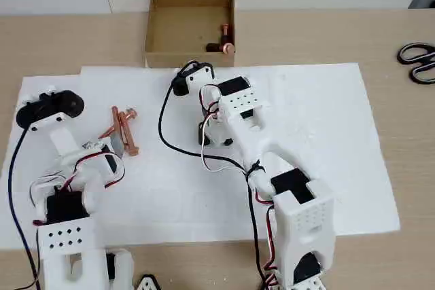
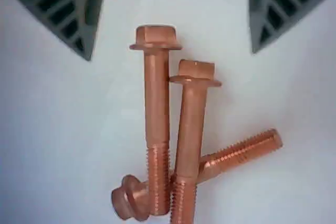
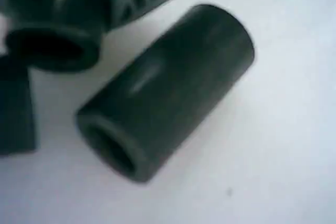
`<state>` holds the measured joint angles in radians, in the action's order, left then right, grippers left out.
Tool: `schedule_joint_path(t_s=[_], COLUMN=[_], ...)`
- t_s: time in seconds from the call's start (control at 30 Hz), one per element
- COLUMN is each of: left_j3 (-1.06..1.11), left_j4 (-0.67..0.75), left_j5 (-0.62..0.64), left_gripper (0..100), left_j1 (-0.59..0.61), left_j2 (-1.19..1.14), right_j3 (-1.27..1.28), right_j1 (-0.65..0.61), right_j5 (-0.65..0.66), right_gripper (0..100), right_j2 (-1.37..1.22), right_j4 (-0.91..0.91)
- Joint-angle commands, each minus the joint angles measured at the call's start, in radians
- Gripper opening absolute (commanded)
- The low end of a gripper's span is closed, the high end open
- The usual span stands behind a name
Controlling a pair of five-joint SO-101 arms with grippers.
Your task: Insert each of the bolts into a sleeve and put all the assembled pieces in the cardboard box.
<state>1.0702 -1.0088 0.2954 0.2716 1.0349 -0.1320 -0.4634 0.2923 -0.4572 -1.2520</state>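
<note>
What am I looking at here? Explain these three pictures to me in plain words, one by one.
These are two small white robot arms at a table. The high view looks down on both: the left arm and the right arm reach over a white sheet. A cardboard box stands behind the sheet and scissors lie off to one side. The box holds at least one assembled piece, a copper bolt pushed into a dark sleeve.

The other two pictures come from cameras on the wrists. The left wrist view looks past the open left gripper, which holds nothing, at three loose copper bolts lying crossed on the sheet. The right wrist view looks closely at a dark sleeve lying on its side, with a second sleeve beside it.
</note>
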Motion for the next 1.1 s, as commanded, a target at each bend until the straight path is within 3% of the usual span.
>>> schedule_joint_path(t_s=[0.0, 0.17, 0.43, 0.8, 1.07], left_j3=[-0.022, -0.053, -0.348, -0.803, -0.981], left_j4=[-0.003, -0.037, -0.209, -0.253, -0.245], left_j5=[-0.009, -0.107, -0.279, -0.411, -0.425], left_gripper=[19, 19, 19, 18, 18], left_j1=[0.000, 0.002, 0.000, 0.008, 0.009], left_j2=[0.018, 0.015, -0.034, -0.760, -1.063], right_j3=[-0.038, -0.054, -0.055, -0.052, -0.052], right_j1=[0.004, 0.070, 0.211, 0.263, 0.265], right_j5=[0.011, 0.012, 0.009, 0.009, 0.008], right_gripper=[0.3, 0.3, 0.3, 0.3, 0.4], right_j2=[0.084, 0.231, 0.354, 0.360, 0.355], right_j4=[-0.067, -0.134, -0.248, -0.325, -0.325])
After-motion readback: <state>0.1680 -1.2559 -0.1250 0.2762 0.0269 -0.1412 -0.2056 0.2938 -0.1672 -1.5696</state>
